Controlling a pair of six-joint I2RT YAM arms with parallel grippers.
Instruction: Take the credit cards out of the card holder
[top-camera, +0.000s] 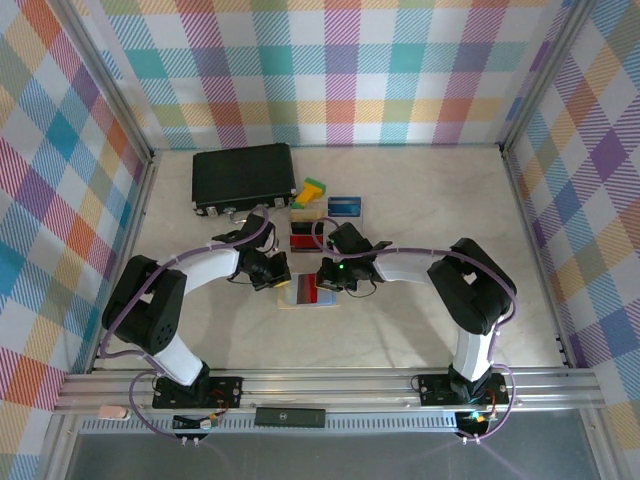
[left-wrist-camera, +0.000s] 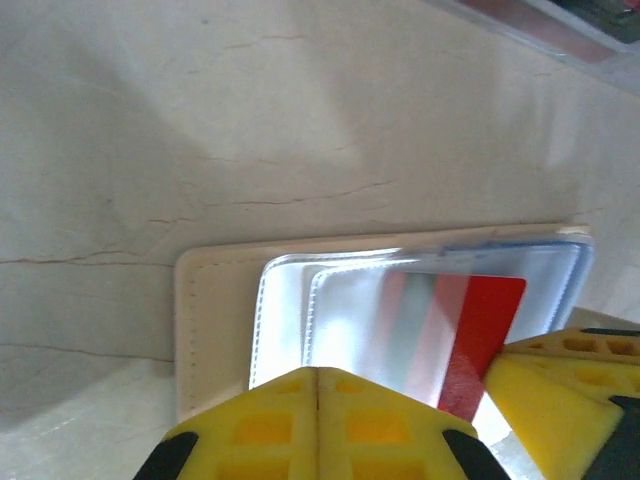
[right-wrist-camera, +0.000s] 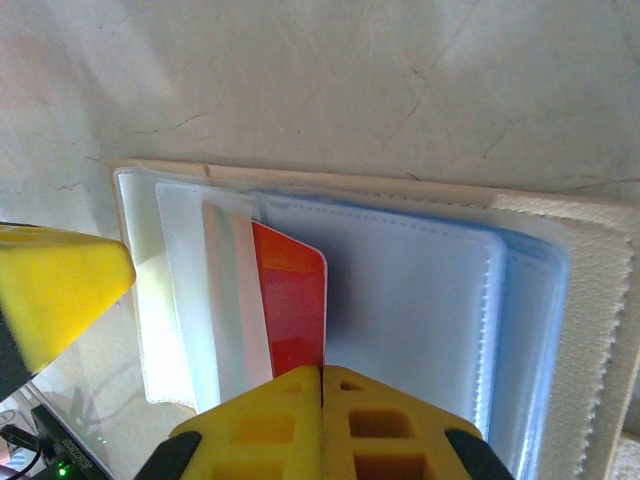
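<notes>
We take the card holder (top-camera: 308, 294) as the reference. It lies open on the desk (top-camera: 430, 200), cream cover down and clear sleeves up.

**Layout**
- Left of the holder: the left tool (left-wrist-camera: 318, 392) has its yellow fingers pressed together at the sleeve edge. We cannot tell whether any sleeve material is caught between them.
- In the holder: a red card (right-wrist-camera: 292, 300) sits partly inside a clear sleeve.
- Right of the holder: the right tool (right-wrist-camera: 322, 388) is also pressed together, at the red card's near edge. We judge a pinch on that edge likely but cannot confirm it.
- Beyond the holder: a blue card (top-camera: 345, 205) and further cards sit in a clear plastic tray.

**Hazards**
- If the left tool does not anchor the holder, the whole holder may slide with the card.
- The soft sleeve may lift or fold and bind the card.
- A shallow pinch may slip off the glossy card.
- The two tools work just beside each other, so a skewed pull risks contact.

**Markings**
We read no brand or text. The print on the blue card is too small to read.
</notes>
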